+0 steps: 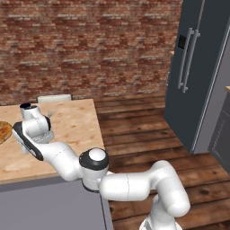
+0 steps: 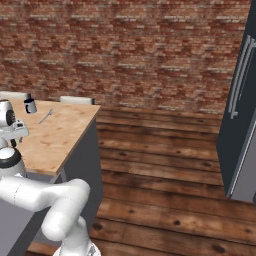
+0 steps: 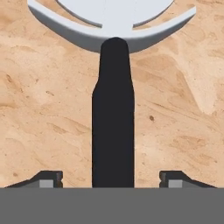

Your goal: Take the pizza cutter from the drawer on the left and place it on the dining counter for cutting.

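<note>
Our gripper (image 3: 112, 179) sits spread and released around the pizza cutter (image 3: 113, 131) on the dining counter (image 3: 48, 109); lifting crooked, we could snag it.

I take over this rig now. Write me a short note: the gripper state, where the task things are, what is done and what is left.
Gripper: open over the dining counter, one fingertip on each side of the pizza cutter, clear of its black handle.
Pizza cutter: in the hand view it appears to lie on the counter's wood, round blade away from the hand.
Also on the counter: a dark mug, a fork and a pizza at the left edge.
Done: the cutter is out of the drawer and seems released on the counter.
Left: probably only lifting the arm away; confirm the cutter lies flat.
</note>
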